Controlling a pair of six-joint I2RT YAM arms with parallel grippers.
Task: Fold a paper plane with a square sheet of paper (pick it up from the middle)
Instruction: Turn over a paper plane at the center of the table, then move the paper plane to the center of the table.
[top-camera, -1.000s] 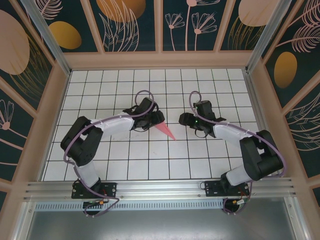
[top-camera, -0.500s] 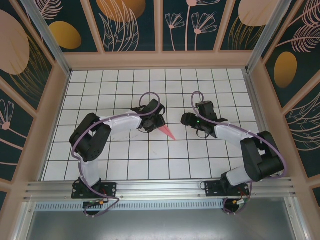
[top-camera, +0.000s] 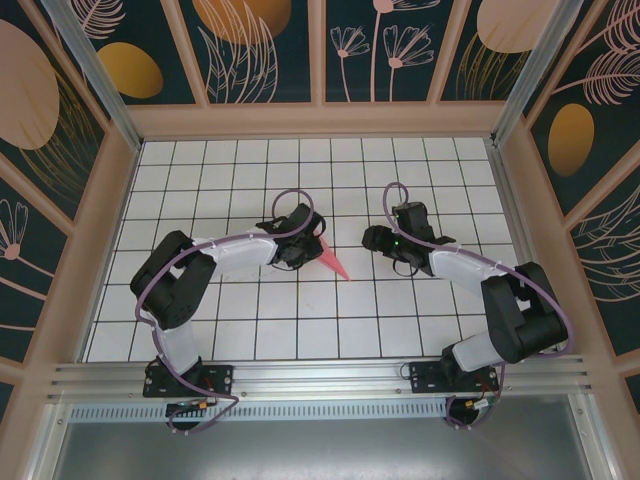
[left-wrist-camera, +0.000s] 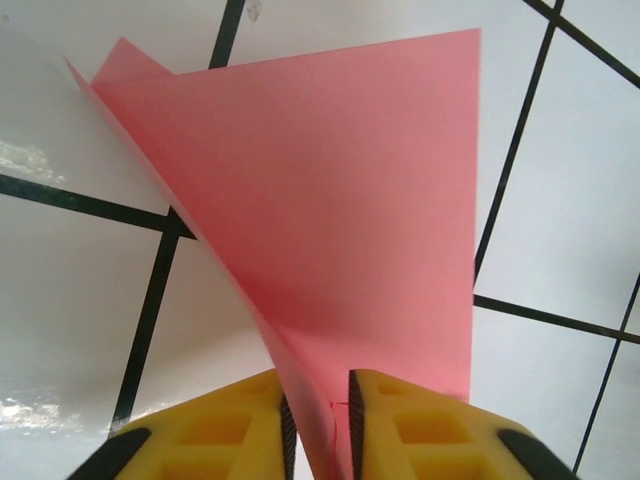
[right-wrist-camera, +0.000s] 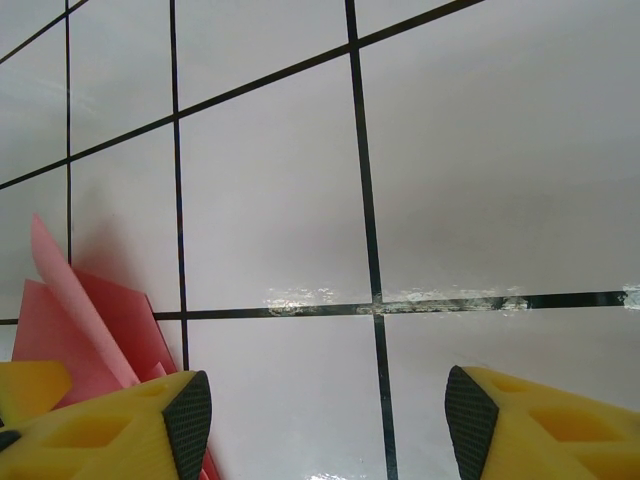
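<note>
The square sheet of paper is folded into the pink-red paper plane (top-camera: 334, 265), whose pointed tip lies on the white tiles at the middle of the table. In the left wrist view the paper plane (left-wrist-camera: 340, 220) spreads as a wide folded triangle. Its narrow creased end runs down between my left gripper's (left-wrist-camera: 318, 432) yellow fingers, which are closing on it. From above, the left gripper (top-camera: 313, 248) sits over the plane's rear part and hides it. My right gripper (top-camera: 368, 238) hovers open about one tile to the right, nothing between its pads (right-wrist-camera: 325, 425). Pink paper (right-wrist-camera: 90, 320) shows at its left.
The floor is a white tiled grid (top-camera: 400, 320) with black lines, fenced by wooden walls (top-camera: 320, 120) on three sides. Both arm bases stand on the metal rail (top-camera: 320, 378) at the near edge. Bare tiles lie in front of and behind the grippers.
The left gripper has slid a little forward over the folded paper, and its fingers are closing from wide apart onto the crease. The right arm has stayed still.
</note>
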